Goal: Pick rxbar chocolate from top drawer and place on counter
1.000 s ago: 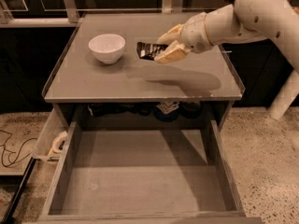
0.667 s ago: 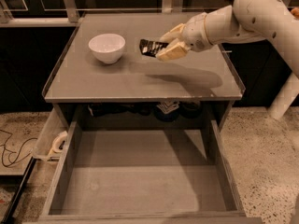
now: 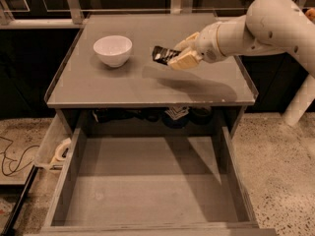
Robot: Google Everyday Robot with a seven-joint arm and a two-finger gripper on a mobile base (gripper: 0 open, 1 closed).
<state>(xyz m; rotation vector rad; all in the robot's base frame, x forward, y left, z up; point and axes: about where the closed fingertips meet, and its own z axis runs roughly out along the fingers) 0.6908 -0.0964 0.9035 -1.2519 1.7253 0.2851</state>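
gripper point(image 3: 173, 56) hangs over the middle of the desk point(image 3: 123, 88), a bit nearer the right edge, and its two fingers pinch the rxbar chocolate point(image 3: 160, 54). the black bar is up in the air, just above the desk top. the big white arm point(image 3: 268, 28) reaches in over the right edge. the top drawer point(image 3: 147, 195) is pulled wide open under the front edge. a white bowl point(image 3: 112, 49) sits toward the back left corner. a small tape roll point(image 3: 62, 149) lies low down by the left edge.

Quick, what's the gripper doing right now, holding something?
Gripper: shut on the rxbar chocolate, over the counter, right of the white bowl.
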